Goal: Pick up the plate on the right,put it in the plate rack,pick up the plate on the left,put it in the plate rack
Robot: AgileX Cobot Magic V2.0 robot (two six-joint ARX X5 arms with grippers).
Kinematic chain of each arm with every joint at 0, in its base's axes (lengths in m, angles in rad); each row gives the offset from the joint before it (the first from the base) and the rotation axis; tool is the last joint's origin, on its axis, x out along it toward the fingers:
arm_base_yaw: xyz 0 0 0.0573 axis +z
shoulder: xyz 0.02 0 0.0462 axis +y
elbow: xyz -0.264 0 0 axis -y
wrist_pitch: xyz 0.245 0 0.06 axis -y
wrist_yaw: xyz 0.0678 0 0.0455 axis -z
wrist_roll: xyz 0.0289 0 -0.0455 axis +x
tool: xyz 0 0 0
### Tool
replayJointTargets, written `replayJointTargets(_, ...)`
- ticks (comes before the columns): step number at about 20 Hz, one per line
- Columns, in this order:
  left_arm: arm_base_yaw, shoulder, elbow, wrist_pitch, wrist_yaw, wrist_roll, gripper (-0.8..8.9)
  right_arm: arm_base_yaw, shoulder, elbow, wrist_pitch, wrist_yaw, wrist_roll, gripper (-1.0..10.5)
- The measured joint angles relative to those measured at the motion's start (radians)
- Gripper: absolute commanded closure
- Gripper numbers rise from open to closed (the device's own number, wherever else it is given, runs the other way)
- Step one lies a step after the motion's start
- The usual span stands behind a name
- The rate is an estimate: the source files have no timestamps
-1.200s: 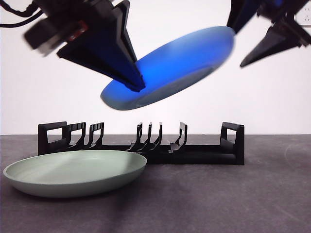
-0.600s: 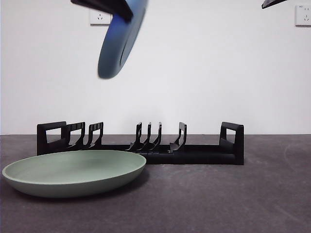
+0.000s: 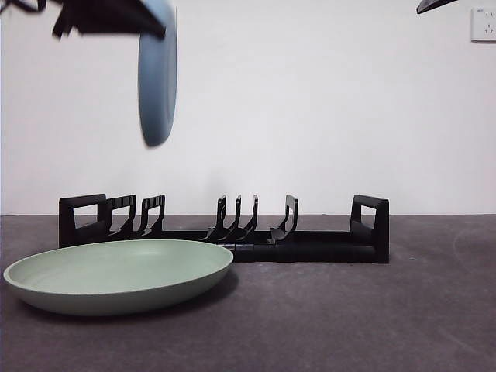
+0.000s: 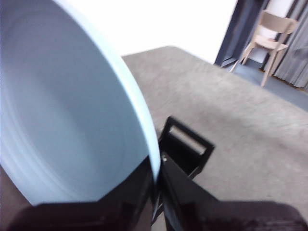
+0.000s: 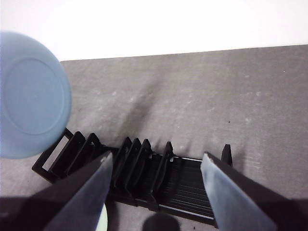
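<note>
High in the upper left of the front view, the blue plate [image 3: 157, 74] is held on edge, nearly upright, by the left gripper [image 3: 147, 23], whose dark bulk enters from the top left corner. Its lower rim hangs well above the plate rack [image 3: 225, 230], over the rack's left end. In the left wrist view the plate's pale inner face [image 4: 67, 110] fills the left half of the frame, and its rim is seen pinched between the two black jaws of the left gripper [image 4: 156, 185], which are closed on it; a boxy looped end of the rack [image 4: 185, 151] shows just beyond the jaws.

The rack is seen standing on the dark counter [image 3: 372, 310] across the middle of the front view, with none of its slots occupied. The green plate [image 3: 118, 275] lies flat on the counter at the lower left, in front of the rack's left end.

Only a black tip of the right gripper [image 3: 434, 5] is visible at the top right corner of the front view. In the right wrist view its jaws [image 5: 156, 192] are spread wide apart, gripping nothing, above the rack [image 5: 139, 175], with the blue plate [image 5: 33, 94] at the left edge.
</note>
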Motion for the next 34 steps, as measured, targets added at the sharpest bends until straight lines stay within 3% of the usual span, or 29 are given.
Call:
replayJointTargets(5, 0.047, 0.065, 0.0, 0.005, 0.005, -0.008, 8.23, 0.0, 0.0, 0.0, 0.0, 0.0, 0.0, 6.4)
replayJointTargets(12, 0.067, 0.142, 0.0, -0.014, 0.098, -0.005, 8.23, 0.0, 0.0, 0.0, 0.0, 0.0, 0.0, 6.4)
replayJointTargets(25, 0.068, 0.172, 0.0, -0.2, 0.039, 0.088, 8.06, 0.0, 0.0, 0.0, 0.0, 0.0, 0.0, 6.4)
replayJointTargets(27, 0.068, 0.172, 0.0, -0.222, 0.04, 0.092, 7.4, 0.0, 0.0, 0.0, -0.001, 0.0, 0.0, 6.4)
replayJointTargets(31, 0.068, 0.171, 0.0, -0.247, 0.033, 0.098, 4.65, 0.0, 0.0, 0.0, -0.016, -0.003, 0.0, 6.4)
replayJointTargets(34, 0.069, 0.17, 0.003, -0.265, 0.032, 0.098, 4.54, 0.0, 0.006, 0.0, -0.034, -0.024, 0.0, 6.4)
